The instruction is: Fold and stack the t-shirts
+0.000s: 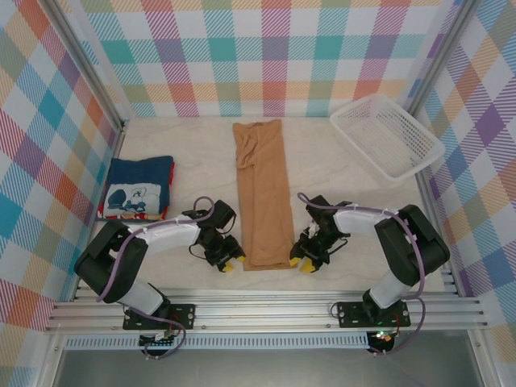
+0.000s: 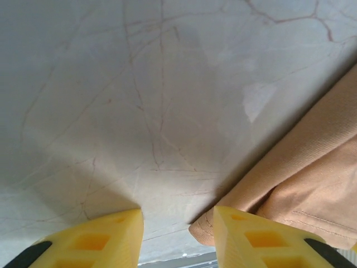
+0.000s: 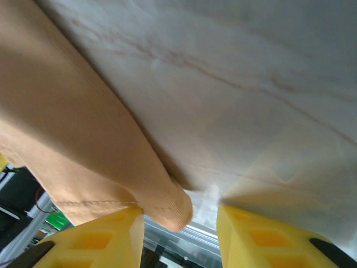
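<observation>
The tan-orange t-shirt [image 1: 264,197] lies folded into a long narrow strip down the middle of the table. The navy t-shirt [image 1: 141,187] sits folded at the left, white cartoon print facing up. My left gripper [image 1: 230,264] is low at the strip's near left corner. In the left wrist view that corner [image 2: 203,230] pokes into the gap beside one yellow finger [image 2: 262,240], and the left gripper [image 2: 178,234] is open. My right gripper [image 1: 305,264] is at the near right corner. There the rounded fold of the tan-orange t-shirt [image 3: 167,209] sits between the fingers of the open right gripper [image 3: 179,234].
A white mesh basket [image 1: 387,135] stands tilted at the back right. Bare marble tabletop [image 1: 347,185] lies between the strip and the basket. The table's near edge and metal rail [image 1: 266,310] run just on the near side of both grippers.
</observation>
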`<action>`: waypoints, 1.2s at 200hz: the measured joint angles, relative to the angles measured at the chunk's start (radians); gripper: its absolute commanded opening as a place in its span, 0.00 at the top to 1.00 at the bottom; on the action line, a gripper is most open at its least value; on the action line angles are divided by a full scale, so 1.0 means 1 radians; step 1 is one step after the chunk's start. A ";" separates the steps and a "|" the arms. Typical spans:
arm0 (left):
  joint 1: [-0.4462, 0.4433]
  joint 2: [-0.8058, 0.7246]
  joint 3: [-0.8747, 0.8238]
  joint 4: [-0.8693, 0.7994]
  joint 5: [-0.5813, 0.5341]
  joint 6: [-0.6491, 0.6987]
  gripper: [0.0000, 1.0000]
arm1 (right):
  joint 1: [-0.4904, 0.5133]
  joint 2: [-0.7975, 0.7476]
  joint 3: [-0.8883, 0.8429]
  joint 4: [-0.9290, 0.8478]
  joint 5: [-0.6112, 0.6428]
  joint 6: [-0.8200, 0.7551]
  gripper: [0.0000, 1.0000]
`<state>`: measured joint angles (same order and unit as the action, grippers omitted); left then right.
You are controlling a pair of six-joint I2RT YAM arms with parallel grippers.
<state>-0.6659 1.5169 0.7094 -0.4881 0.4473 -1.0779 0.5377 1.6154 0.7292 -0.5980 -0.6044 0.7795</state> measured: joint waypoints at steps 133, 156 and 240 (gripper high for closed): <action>-0.099 -0.034 0.006 -0.006 -0.144 -0.085 0.64 | 0.001 0.029 0.031 0.044 0.043 0.043 1.00; -0.145 -0.069 0.006 0.070 -0.137 -0.098 0.52 | 0.001 0.030 0.031 0.044 0.044 0.043 1.00; -0.163 -0.059 -0.013 0.074 -0.103 -0.068 0.62 | 0.001 0.051 0.061 0.003 0.047 0.035 1.00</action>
<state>-0.8291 1.4582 0.6964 -0.4137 0.3447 -1.1454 0.5385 1.6661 0.7906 -0.5945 -0.5579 0.8146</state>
